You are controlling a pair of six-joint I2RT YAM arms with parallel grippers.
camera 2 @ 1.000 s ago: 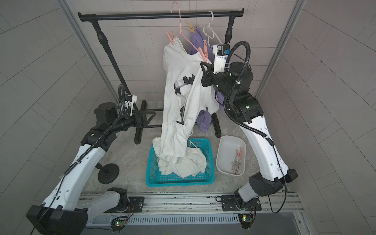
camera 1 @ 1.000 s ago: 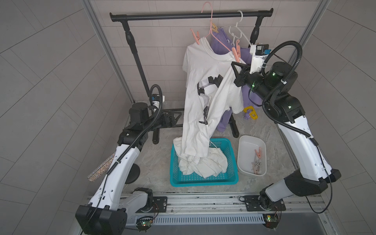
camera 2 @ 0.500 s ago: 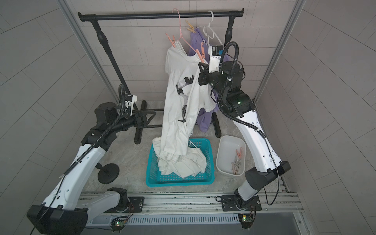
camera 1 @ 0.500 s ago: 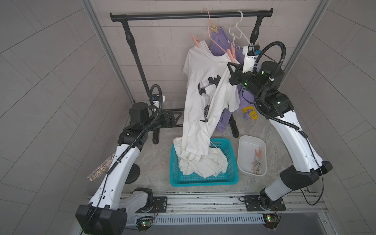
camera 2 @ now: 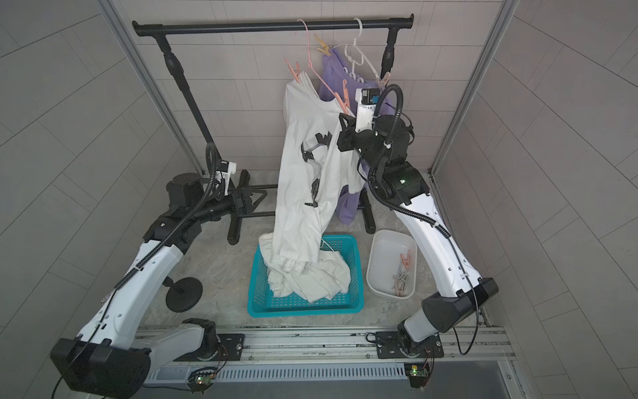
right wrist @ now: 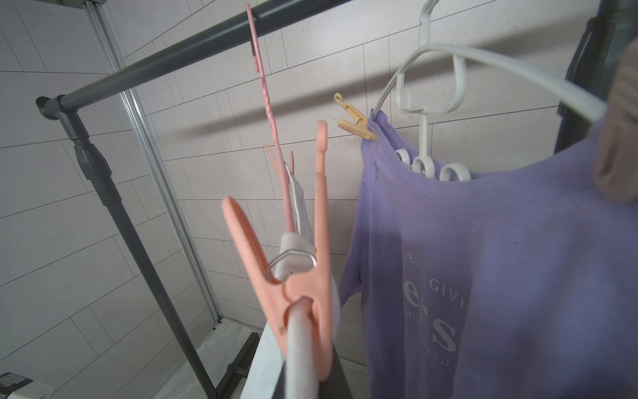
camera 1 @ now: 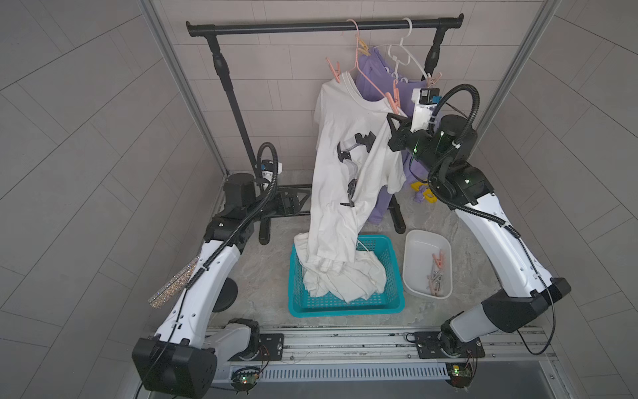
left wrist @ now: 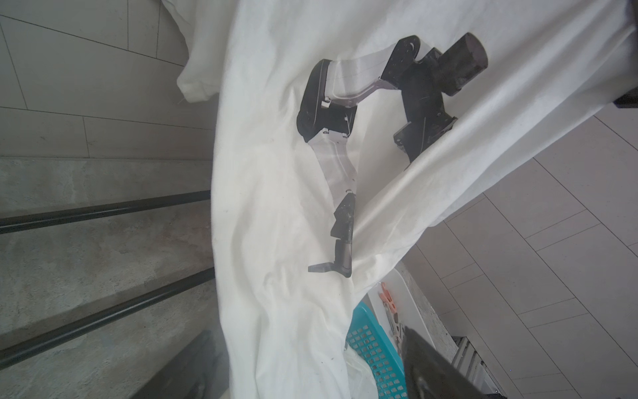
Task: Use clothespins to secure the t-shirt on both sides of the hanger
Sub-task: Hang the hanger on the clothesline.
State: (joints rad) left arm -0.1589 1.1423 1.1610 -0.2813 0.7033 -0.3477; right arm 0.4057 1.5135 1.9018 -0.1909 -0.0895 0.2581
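The white t-shirt (camera 1: 348, 172) hangs on a pink hanger (camera 1: 359, 55) from the rack, with its hem in the basket. One salmon clothespin (camera 1: 333, 69) grips its left shoulder. Another clothespin (camera 1: 394, 98) is clamped on the right shoulder and fills the right wrist view (right wrist: 303, 276). My right gripper (camera 1: 393, 118) is shut, its tips just under that pin, and a dark finger (right wrist: 336, 383) shows behind it. My left gripper (camera 1: 293, 203) stands open, low by the rack's feet. It faces the shirt's printed front (left wrist: 276, 207) with nothing between its fingers.
A white tray (camera 1: 411, 241) holds several spare clothespins (camera 1: 438, 262). The turquoise basket (camera 1: 345, 307) holds more white cloth. Behind the hanger, a purple shirt (right wrist: 483, 276) hangs on a white hanger (right wrist: 424, 103) with a yellow pin (right wrist: 355, 127). The black rack bar (camera 1: 310, 27) runs overhead.
My right gripper has shifted left, along with the shirt's right shoulder and the pin there, staying shut. The left arm has moved slightly to the right.
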